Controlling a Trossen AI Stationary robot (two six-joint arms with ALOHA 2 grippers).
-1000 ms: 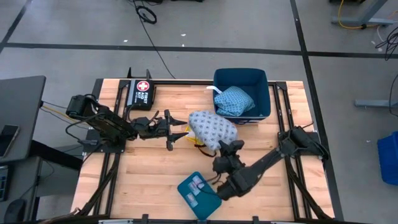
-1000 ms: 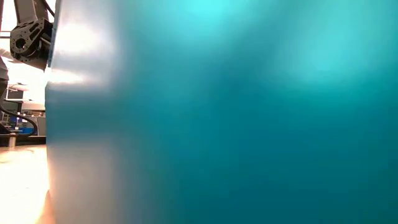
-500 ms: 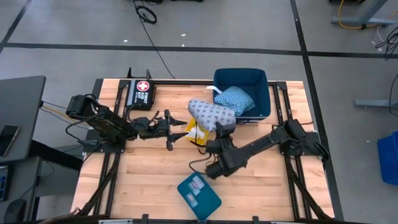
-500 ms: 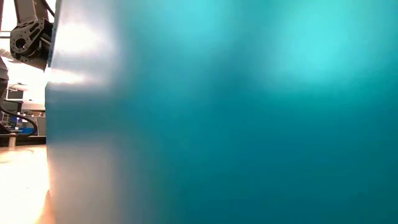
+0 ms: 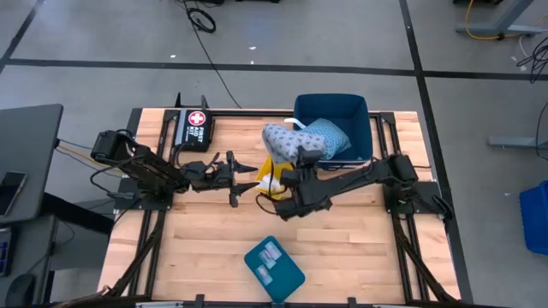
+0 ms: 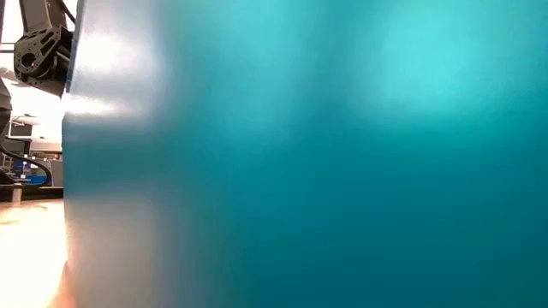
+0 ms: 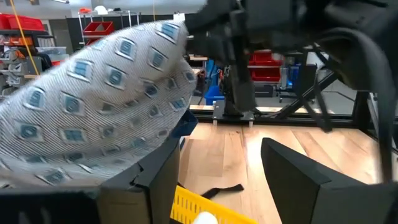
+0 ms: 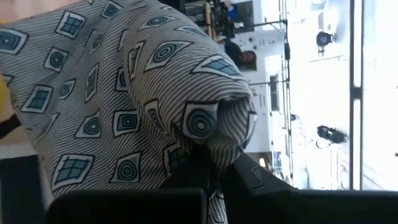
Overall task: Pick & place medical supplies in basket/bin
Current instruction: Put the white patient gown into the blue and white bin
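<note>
On the wooden worktop (image 5: 205, 248), the blue bin (image 5: 360, 107) already holds the blue pad (image 5: 325, 137). The grey-blue pad (image 5: 287, 141) is held lifted at the bin's near-left corner, clamped in the right tool (image 5: 304, 162). The left tool (image 5: 248, 180) is seen spread apart beside it.

The grey-blue pad (image 8: 124, 93) is looking like soft woven cloth with fine stripes and little squares, and it is wrinkling where the right claw (image 5: 301, 160) is pinching it. The counter (image 5: 205, 248) is showing smooth, pale wood planks. The blue bin (image 5: 364, 120) is looking like smooth plastic. The claw's fingers (image 7: 298, 180) are looking like dull black plastic.
</note>
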